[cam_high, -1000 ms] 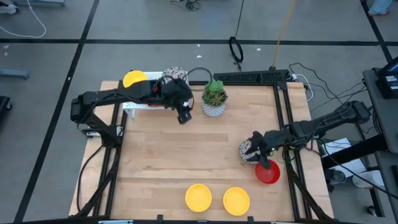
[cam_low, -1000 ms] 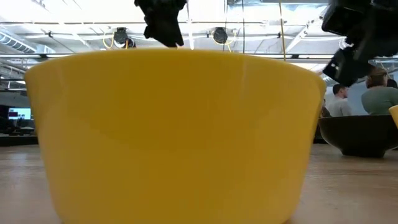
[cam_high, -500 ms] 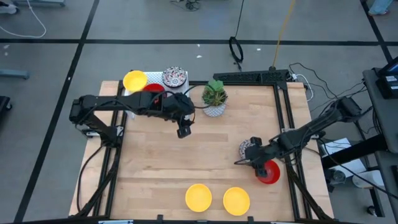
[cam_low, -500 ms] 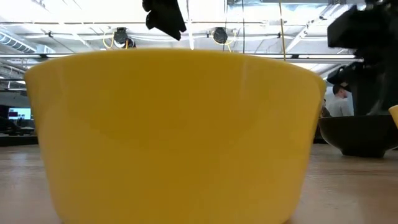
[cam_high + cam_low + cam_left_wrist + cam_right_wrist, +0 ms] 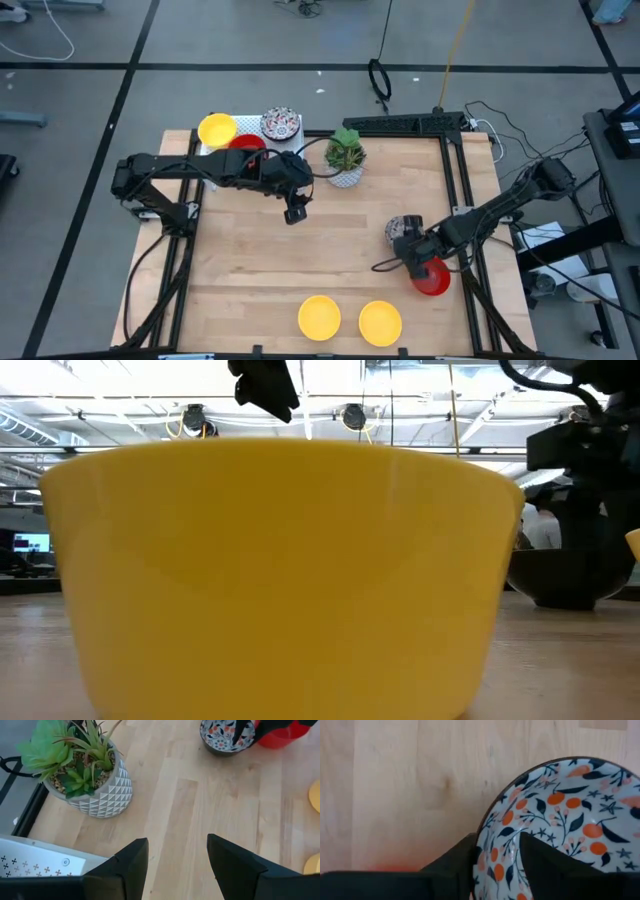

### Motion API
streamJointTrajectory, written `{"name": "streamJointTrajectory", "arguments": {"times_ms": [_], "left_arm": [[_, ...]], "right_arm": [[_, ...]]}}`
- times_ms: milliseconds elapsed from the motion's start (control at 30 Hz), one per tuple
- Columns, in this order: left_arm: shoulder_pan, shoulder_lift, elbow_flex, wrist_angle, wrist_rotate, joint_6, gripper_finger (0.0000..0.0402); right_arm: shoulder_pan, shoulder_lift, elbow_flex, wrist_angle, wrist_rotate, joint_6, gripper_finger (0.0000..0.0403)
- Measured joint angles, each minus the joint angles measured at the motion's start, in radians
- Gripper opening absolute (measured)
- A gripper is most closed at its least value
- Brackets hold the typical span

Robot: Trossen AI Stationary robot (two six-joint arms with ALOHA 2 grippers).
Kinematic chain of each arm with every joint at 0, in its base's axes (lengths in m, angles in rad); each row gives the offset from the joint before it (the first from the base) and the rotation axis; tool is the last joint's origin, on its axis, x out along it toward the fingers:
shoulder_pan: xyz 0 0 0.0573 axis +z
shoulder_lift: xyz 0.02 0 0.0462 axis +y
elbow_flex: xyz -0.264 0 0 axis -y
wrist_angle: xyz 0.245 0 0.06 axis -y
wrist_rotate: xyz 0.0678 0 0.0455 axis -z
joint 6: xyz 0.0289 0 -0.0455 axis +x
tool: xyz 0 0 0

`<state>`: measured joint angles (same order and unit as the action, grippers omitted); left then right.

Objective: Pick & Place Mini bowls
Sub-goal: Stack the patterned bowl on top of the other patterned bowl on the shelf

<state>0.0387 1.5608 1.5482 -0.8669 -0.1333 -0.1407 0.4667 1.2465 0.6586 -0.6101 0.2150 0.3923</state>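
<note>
Now that the right gripper [image 5: 497,857] has come down and is closing on the flowery bowl [image 5: 401,232] rim beside the red bowl [image 5: 433,279], it can soon lift, while the left gripper [image 5: 177,857] waits open near the plant pot [image 5: 344,174].

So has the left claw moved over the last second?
Yes. In the high view the left claw now sits farther from the plant pot, having slid out toward the table's middle; its fingers are open.

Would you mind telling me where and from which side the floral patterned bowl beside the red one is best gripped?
By its rim, from above. The floral bowl sits upright and open-topped, so one finger goes inside the wall and one outside. The right gripper already straddles the rim on the side facing the red bowl.
</note>
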Motion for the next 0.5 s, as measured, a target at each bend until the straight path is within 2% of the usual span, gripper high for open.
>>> {"name": "streamJointTrajectory", "arguments": {"times_ms": [67, 233, 367, 500], "left_arm": [[0.000, 0.000, 0.000, 0.000, 0.000, 0.000, 0.0207], [0.000, 0.000, 0.000, 0.000, 0.000, 0.001, 0.0207], [0.000, 0.000, 0.000, -0.001, 0.000, 0.001, 0.0207], [-0.002, 0.000, 0.000, -0.003, 0.000, -0.001, 0.0207]], "right_arm": [[0.000, 0.000, 0.000, -0.011, -0.002, -0.021, 0.0110], [0.000, -0.001, 0.000, -0.012, 0.012, -0.092, 0.0018], [-0.001, 0.000, 0.000, 0.015, 0.032, -0.122, 0.0011], [-0.026, 0.001, -0.002, 0.141, 0.012, -0.183, 0.0006]]}}
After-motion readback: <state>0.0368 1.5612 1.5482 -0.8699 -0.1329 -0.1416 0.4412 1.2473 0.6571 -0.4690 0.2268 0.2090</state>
